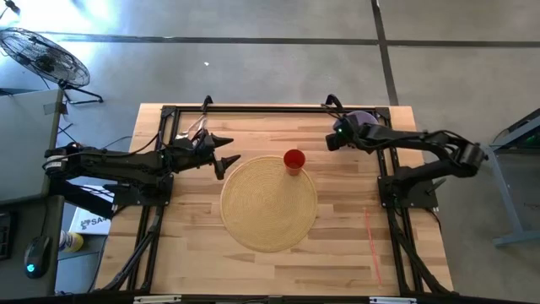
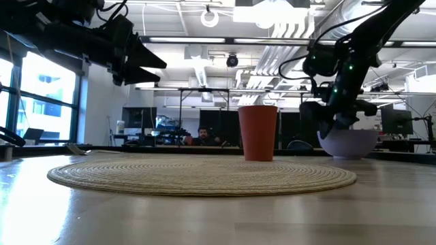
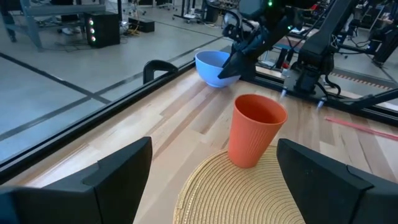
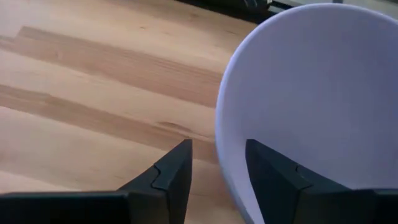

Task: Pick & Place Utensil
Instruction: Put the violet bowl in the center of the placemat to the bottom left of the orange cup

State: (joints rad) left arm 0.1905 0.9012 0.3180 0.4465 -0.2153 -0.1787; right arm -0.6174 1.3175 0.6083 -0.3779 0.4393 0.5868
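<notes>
No utensil shows in any view. A red cup (image 1: pixel 294 160) stands upright on the far edge of a round woven mat (image 1: pixel 268 203). A pale lavender bowl (image 1: pixel 363 121) rests on its base (image 2: pixel 347 155) on the table at the far right. My right gripper (image 4: pixel 217 152) comes down at the bowl's rim, one finger (image 4: pixel 273 177) inside the bowl and one (image 4: pixel 168 177) outside, with a narrow gap. My left gripper (image 1: pixel 229 162) hovers wide open above the table, left of the mat, pointing at the cup (image 3: pixel 255 130). My right gripper stands astride the bowl's rim (image 4: pixel 219 140) from above. A strip of table shows between the outer finger and the bowl's wall. Whether the inner finger touches the wall, I cannot tell. The bowl sits on the table.
Black frame rails (image 1: pixel 270 108) run along the table's edges and under both arms. A thin red line (image 1: pixel 369 241) marks the table at the right. A fan (image 1: pixel 46 55) stands on the floor beyond the far left corner. A person (image 2: pixel 201 136) sits far off in the room.
</notes>
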